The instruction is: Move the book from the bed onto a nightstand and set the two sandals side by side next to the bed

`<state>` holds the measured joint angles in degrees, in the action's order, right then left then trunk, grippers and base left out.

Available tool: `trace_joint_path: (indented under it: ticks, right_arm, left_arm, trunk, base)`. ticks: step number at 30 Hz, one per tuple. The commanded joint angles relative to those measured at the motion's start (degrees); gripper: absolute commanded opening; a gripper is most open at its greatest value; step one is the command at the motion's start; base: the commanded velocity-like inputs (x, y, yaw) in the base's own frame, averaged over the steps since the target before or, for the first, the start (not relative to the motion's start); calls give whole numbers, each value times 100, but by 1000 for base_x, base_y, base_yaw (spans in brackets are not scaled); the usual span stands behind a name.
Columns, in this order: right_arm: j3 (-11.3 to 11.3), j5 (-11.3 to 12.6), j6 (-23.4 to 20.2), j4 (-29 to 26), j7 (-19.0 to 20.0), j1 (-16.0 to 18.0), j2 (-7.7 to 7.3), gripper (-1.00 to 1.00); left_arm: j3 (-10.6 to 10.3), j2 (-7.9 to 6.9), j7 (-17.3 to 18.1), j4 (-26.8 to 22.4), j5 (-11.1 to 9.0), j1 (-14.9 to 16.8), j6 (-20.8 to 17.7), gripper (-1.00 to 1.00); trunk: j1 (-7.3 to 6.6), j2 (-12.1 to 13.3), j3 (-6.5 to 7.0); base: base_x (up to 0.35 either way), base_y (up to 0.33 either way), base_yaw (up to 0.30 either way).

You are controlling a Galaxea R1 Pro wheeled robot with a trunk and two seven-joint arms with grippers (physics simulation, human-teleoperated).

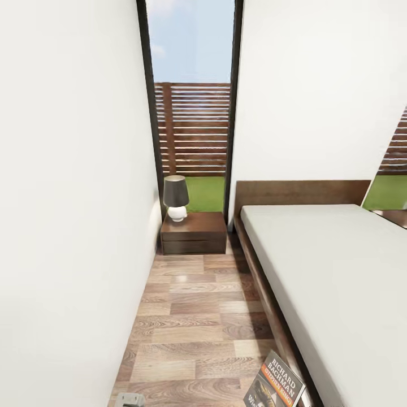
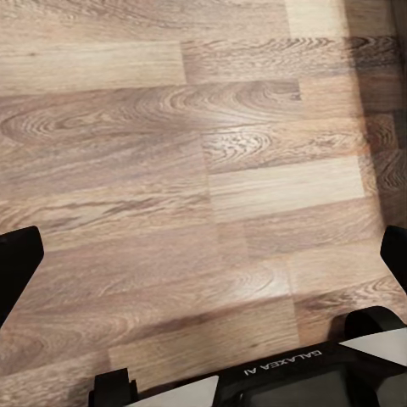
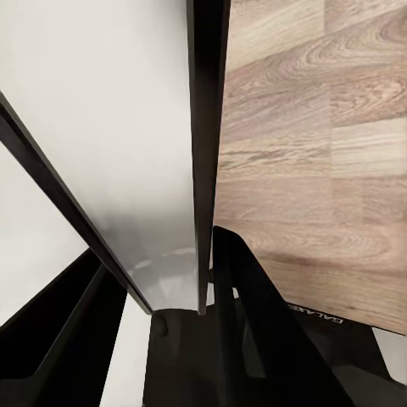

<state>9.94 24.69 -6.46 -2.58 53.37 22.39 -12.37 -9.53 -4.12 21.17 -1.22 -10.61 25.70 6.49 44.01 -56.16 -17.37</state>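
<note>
R pincer clamps the book, held upright just beside the bed frame's near end. L pincer is spread wide w/ nothing in it, over plank floor. Nightstand sits by the headboard, lamp at its back-left. Approach straight, keep book level, set it front-right, away from lamp.

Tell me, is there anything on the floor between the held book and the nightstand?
Nothing visible blocks the way. The book is low in the head view beside the bed; bare plank floor runs ahead to the nightstand. A lamp occupies its top's left part.
</note>
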Motion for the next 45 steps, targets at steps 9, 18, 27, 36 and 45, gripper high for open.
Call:
trace_joint_path:
  ticks: [9,18,27,36,45]
  right_arm:
    - [34,62,-58,-5,15,3,-2,-100]
    - [34,62,-58,-5,15,3,-2,-100]
    - [34,62,-58,1,14,3,-2,-100]
    - [34,62,-57,0,17,3,-2,-100]
    - [34,62,-57,1,12,3,-2,-100]
  left_arm:
    - [-51,-1,19,6,-55,5,19,100]
    - [-52,-1,19,3,-55,5,19,100]
    - [-49,-1,19,5,-55,5,19,100]
    - [-50,-1,19,5,-55,5,19,100]
    - [-49,-1,19,2,-55,5,19,100]
  trunk:
    - [0,-5,-7]
    - [0,-5,-7]
    - [0,-5,-7]
    - [0,-5,-7]
    - [0,-5,-7]
  base:
    - [0,0,0]
    - [61,0,0]
    - [310,0,0]
    - [323,0,0]
    - [324,0,0]
